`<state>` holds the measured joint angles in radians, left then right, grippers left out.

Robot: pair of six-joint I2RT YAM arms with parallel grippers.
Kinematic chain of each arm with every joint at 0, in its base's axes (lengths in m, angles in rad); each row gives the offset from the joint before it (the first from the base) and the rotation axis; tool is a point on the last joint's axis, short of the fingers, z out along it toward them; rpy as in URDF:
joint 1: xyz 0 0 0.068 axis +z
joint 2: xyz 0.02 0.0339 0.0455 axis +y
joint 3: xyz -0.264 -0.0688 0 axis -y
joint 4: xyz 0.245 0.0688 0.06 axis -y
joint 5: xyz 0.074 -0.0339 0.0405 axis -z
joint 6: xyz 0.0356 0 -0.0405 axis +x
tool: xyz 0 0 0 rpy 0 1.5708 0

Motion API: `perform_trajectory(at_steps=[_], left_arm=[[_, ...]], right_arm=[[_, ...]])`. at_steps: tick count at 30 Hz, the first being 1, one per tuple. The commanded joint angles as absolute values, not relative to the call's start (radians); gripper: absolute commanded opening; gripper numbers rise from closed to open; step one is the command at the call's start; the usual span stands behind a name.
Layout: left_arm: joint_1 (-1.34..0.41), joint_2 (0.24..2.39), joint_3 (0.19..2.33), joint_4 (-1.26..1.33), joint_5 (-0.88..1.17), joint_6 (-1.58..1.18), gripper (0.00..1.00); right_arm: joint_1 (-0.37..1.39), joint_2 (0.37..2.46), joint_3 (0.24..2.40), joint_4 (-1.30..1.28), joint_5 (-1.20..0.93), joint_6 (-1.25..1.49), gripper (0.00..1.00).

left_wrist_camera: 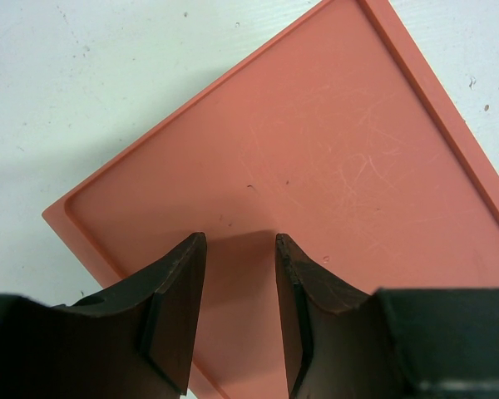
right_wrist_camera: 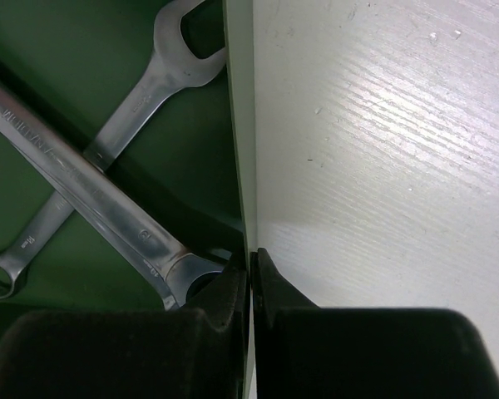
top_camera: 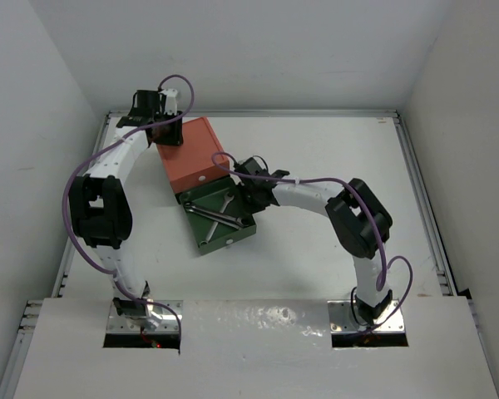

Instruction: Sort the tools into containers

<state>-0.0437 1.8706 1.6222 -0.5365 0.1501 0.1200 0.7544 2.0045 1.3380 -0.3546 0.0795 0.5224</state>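
The containers are one small box with an orange-red top [top_camera: 191, 154] and a dark green drawer [top_camera: 206, 235] pulled out toward the arms. Three silver wrenches lie crossed inside the green drawer, two long ones side by side over a third. My right gripper [right_wrist_camera: 250, 253] is shut on the drawer's thin right wall [right_wrist_camera: 237, 125], one finger inside and one outside; the top view shows this gripper [top_camera: 251, 199] at the drawer's right side. My left gripper [left_wrist_camera: 239, 239] is open just above the orange-red top [left_wrist_camera: 333, 150], near its far corner [top_camera: 168, 133], with nothing between its fingers.
White tabletop [right_wrist_camera: 382, 150] surrounds the box, with a raised metal rail [top_camera: 424, 208] along the right edge and white walls behind. Purple cables [top_camera: 75, 179] loop along both arms.
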Motion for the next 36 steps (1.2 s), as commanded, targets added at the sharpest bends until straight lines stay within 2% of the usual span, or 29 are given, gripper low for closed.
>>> perform_trajectory(at_steps=[1, 36], left_arm=[[-0.028, 1.882, 1.631, -0.554, 0.156, 0.123, 0.36], [-0.028, 1.885, 1.629, -0.56, 0.156, 0.126, 0.36]], right_arm=[[0.77, 1.95, 1.341, -0.219, 0.077, 0.571, 0.0], [0.755, 1.931, 1.443, -0.117, 0.16, 0.632, 0.0]])
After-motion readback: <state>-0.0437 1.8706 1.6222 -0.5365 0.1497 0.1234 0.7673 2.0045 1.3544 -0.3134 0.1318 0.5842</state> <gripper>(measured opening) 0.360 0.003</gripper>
